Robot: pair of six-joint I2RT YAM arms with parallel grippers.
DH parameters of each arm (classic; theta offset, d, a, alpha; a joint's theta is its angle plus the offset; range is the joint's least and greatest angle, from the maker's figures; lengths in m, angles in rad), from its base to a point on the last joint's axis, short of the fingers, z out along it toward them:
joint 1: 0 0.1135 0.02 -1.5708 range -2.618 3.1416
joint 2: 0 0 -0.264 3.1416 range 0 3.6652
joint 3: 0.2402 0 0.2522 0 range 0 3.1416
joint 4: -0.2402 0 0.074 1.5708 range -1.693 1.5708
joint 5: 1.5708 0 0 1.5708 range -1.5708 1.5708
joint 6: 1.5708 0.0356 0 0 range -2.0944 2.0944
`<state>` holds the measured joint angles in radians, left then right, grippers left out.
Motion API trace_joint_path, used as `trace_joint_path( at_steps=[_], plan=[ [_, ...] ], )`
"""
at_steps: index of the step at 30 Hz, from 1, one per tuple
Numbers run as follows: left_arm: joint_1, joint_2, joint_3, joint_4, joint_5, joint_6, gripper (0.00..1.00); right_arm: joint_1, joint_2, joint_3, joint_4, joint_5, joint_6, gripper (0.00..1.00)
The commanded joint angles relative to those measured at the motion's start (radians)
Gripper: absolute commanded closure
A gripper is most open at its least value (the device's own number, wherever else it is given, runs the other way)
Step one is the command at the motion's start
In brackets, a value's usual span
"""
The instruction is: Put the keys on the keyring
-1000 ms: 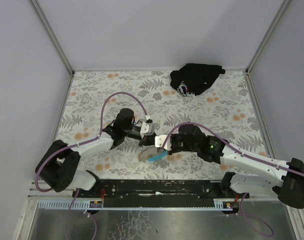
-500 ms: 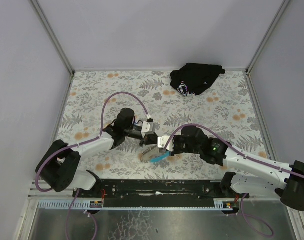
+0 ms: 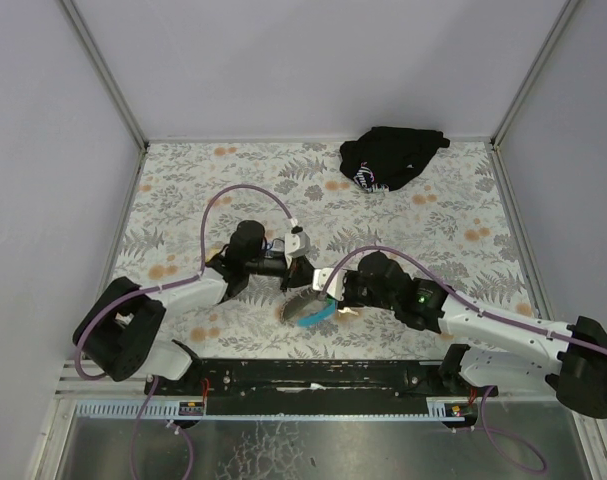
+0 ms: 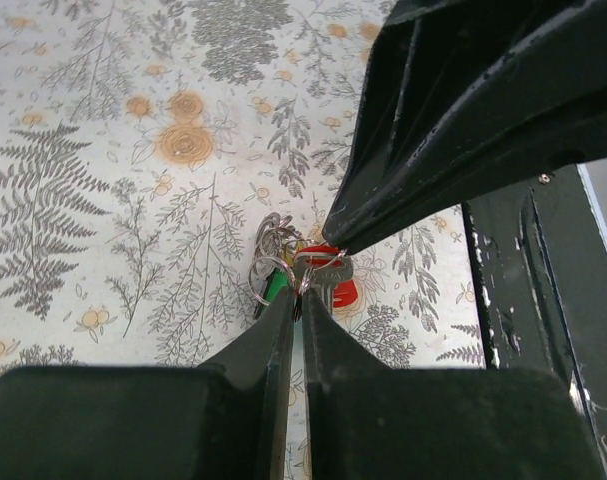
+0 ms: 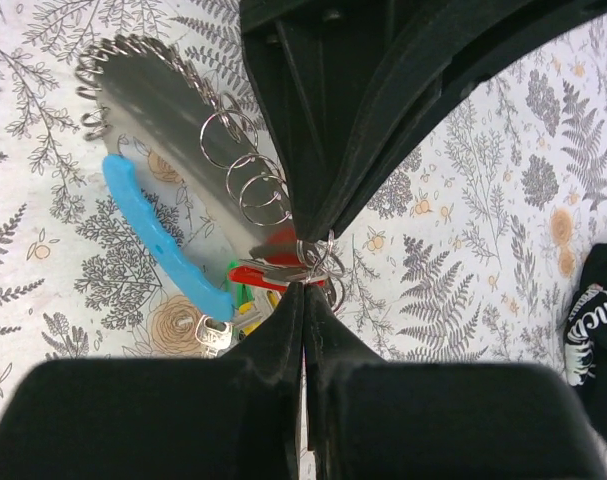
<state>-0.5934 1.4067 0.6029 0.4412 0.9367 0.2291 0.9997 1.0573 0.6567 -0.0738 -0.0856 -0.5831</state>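
The keys (image 4: 323,275) sit between the left pincer (image 4: 296,295) and right pincer (image 5: 303,290); the cloth bundle (image 3: 393,158) lies well behind.

Right wrist: keys (image 5: 268,272) partly hidden behind left pincer (image 5: 308,238); it pinches the key ring. Black cloth bundle (image 5: 595,330) cut off at view's edge. Top view: keys too small, tag colours unreadable.

The whole table (image 3: 173,190) is taken in from a fixed point high above and behind the arm bases. The wrist views are aimed at a slant along the left gripper (image 4: 298,300) and the right gripper (image 5: 303,292), close to the surface. The keys (image 4: 326,272) are shared by both, viewed from opposite sides.
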Motion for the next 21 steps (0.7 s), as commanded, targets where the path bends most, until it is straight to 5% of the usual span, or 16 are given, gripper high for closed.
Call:
trace_joint_path(
  at_steps=[1, 10, 21],
  plan=[
    [0.020, 0.015, -0.048, 0.239, -0.140, -0.193, 1.00, 0.005, 0.024, -0.011, 0.055, 0.078, 0.089, 1.00],
    [-0.016, 0.089, -0.077, 0.413, -0.208, -0.350, 1.00, 0.005, 0.049, -0.067, 0.161, 0.148, 0.188, 1.00],
    [-0.057, 0.261, 0.002, 0.482, -0.253, -0.382, 0.96, 0.004, -0.047, -0.135, 0.224, 0.391, 0.301, 0.79]
  ],
)
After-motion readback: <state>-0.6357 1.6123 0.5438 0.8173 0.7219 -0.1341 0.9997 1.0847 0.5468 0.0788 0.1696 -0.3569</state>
